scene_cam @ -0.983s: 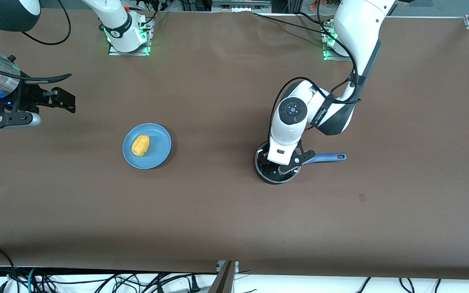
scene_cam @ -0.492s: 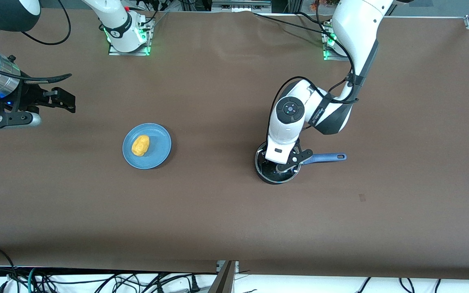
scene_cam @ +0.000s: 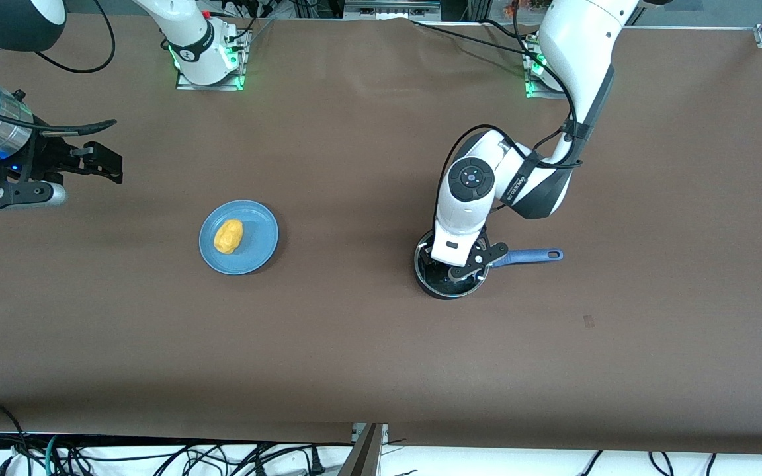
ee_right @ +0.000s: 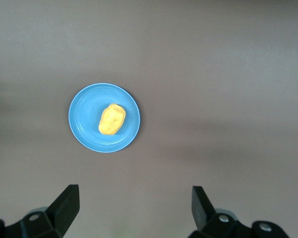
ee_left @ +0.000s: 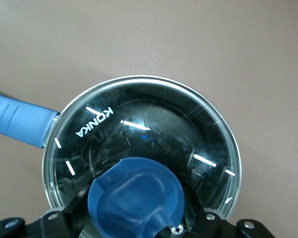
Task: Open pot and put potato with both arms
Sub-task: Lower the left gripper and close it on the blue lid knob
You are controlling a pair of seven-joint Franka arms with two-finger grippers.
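The black pot (scene_cam: 435, 285) stands on the table toward the left arm's end, its long blue handle (scene_cam: 534, 255) pointing away from the plate. Its clear glass lid (ee_left: 153, 124) lies on the rim. My left gripper (scene_cam: 452, 268) is down over the lid, with the blue knob (ee_left: 134, 196) right between its jaws. The yellow-orange potato (scene_cam: 228, 236) lies on a blue plate (scene_cam: 260, 246) toward the right arm's end. My right gripper (scene_cam: 108, 165) waits in the air over bare table there, open and holding nothing. Its wrist view shows the potato (ee_right: 112, 119) well clear of the gripper (ee_right: 134, 203).
The brown table (scene_cam: 354, 344) carries only the pot and the plate (ee_right: 83, 121). Both arm bases (scene_cam: 208, 63) stand along the edge farthest from the front camera. Cables (scene_cam: 156, 456) hang below the nearest edge.
The left arm's wrist has shifted slightly and settled lower over the pot lid. The right arm, the potato and the plate have not moved.
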